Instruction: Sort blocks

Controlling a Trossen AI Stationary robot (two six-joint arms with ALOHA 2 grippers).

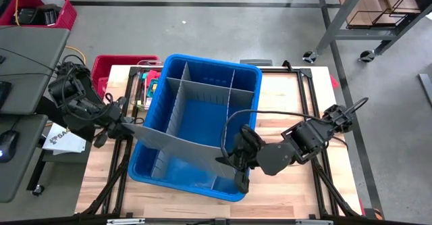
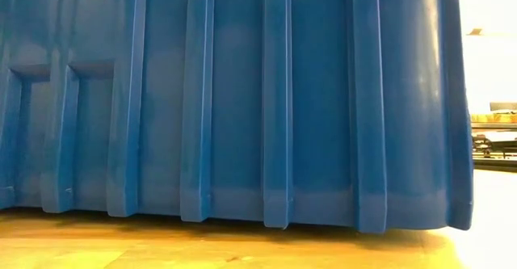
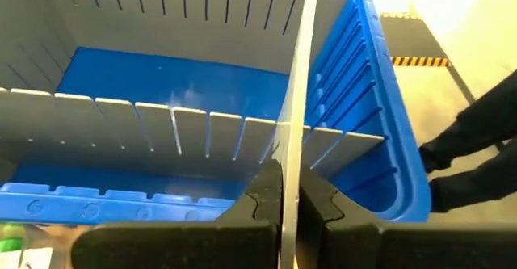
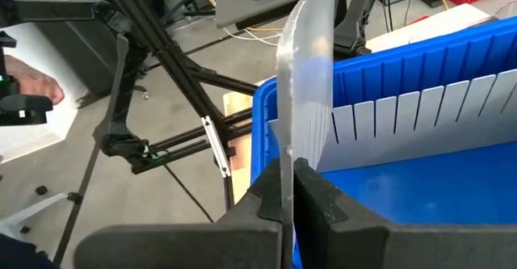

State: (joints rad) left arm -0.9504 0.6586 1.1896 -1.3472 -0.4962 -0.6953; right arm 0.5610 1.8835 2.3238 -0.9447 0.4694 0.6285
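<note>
A big blue bin [image 1: 202, 127] sits in the middle of the wooden table [image 1: 290, 198]. Grey walls [image 1: 202, 90] inside split it into boxes. A long grey panel [image 1: 177, 141] lies slanted over the near part of the bin.

The left gripper [image 1: 128, 122] is at the bin's left rim. Its fingers [image 3: 260, 200] are pinched tight on the left end of the panel. The right gripper [image 1: 233, 156] is over the near right part of the bin. Its fingers [image 4: 266, 200] are pinched tight on the other end of the panel, which bends up there.

No blocks show inside the bin. Some small bright things [image 1: 150, 84] lie just left of the bin's far left corner, but I cannot tell if they are blocks.

A person's hand [image 4: 36, 86] shows in the room past the table.
</note>
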